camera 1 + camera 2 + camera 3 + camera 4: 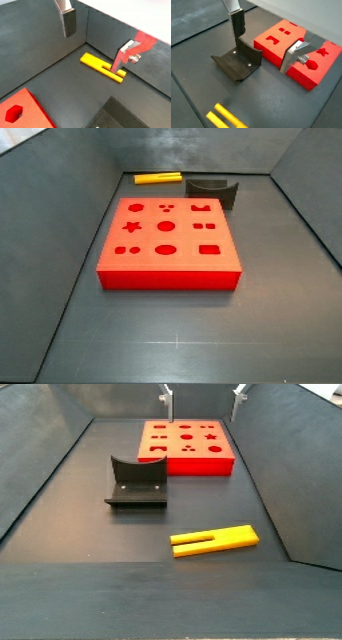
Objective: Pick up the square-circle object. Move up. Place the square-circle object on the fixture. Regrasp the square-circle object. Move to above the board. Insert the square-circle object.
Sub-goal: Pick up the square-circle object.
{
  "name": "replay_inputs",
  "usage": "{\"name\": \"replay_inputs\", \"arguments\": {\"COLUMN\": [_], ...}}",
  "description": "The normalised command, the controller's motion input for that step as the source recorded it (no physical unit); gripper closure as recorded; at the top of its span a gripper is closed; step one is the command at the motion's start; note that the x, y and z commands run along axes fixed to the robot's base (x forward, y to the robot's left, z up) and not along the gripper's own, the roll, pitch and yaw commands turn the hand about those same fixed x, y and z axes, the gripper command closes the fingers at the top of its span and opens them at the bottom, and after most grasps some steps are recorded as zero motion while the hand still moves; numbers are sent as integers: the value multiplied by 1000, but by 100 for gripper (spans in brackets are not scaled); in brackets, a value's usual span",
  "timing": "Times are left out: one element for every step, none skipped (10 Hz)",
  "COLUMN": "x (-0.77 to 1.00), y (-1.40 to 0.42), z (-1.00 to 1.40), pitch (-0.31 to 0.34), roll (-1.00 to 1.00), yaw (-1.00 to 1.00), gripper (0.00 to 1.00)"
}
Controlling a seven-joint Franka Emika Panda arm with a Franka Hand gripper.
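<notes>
The square-circle object (214,539) is a slim yellow piece lying flat on the dark floor near a side wall. It also shows in both wrist views (100,65) (224,118) and in a side view (156,177). The fixture (138,482) stands between it and the board (187,444); both show in a side view, fixture (210,190) and board (167,238), and in a wrist view, fixture (238,62) and board (301,50). My gripper (97,40) is open and empty, high above the floor. Its fingertips (166,396) show at the frame's upper edge.
Dark grey sloping walls (60,198) enclose the floor on all sides. The yellow piece lies close to a wall (287,494). A corner of the board (23,111) shows in a wrist view.
</notes>
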Motion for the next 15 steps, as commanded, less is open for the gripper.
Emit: {"name": "replay_inputs", "arguments": {"x": [111,123,60,11,0,-129,-260,-257,-246,-260,-266,-54,0,0,0], "y": [174,20,0,0,71,151,291,303,314,420,463,186,0,0,0], "z": [-229,-280,-277,-280,-331,-366,-451,-423,-360,-271,-237,-151,-143,-154,-169], "pitch": [-13,0,0,0,0,66,123,109,80,36,16,0,0,0,0], "roll": [-59,-16,0,0,0,0,-6,0,-6,-6,-7,0,0,0,0], "yaw": [-729,-946,-977,-1000,-900,-791,-654,-637,-626,-511,-460,-757,-1000,-1000,-1000], "gripper": [0,0,0,0,0,0,0,0,0,0,0,0,0,0,0]}}
